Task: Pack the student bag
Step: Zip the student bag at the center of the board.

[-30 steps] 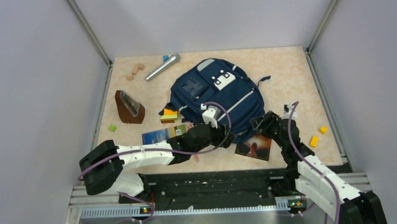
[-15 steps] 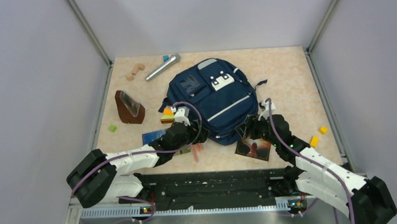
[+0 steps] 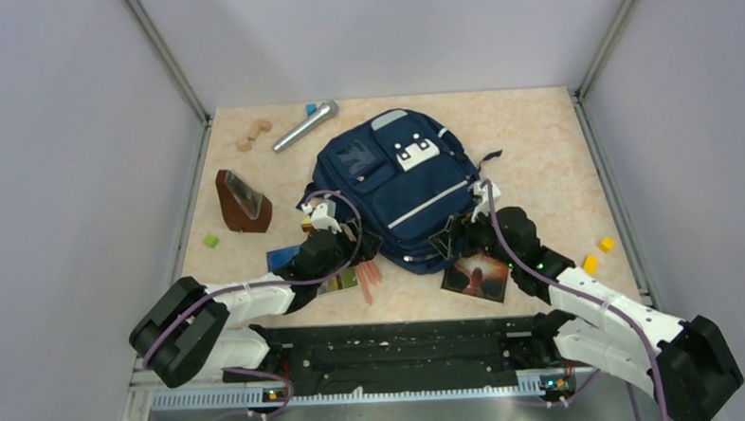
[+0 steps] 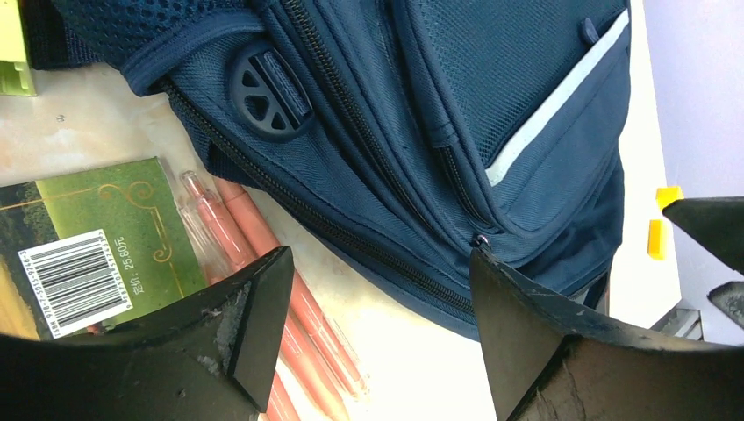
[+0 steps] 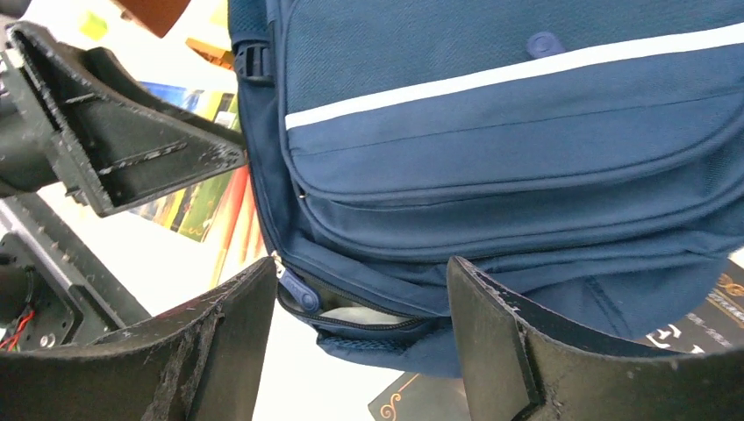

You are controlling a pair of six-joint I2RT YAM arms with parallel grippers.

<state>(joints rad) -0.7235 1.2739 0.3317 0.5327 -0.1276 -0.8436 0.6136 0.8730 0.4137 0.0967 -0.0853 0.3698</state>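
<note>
Navy student bag (image 3: 401, 195) with grey stripes lies flat mid-table, front pocket up; white patch showing.

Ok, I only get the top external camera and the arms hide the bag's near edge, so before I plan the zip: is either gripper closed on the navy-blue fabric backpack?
Observer: No. The right wrist view shows the right gripper open, its jaws either side of the navy-blue fabric backpack's near edge, clamping nothing.
Operator: Where's the zip pull?
Observer: A blue zip pull sits between those jaws, close to one of them; the zip beside it looks slightly parted.
Operator: And the left?
Observer: The left gripper is open too; a small zip slider lies at the tip of one jaw, whether touching I cannot tell.
</note>
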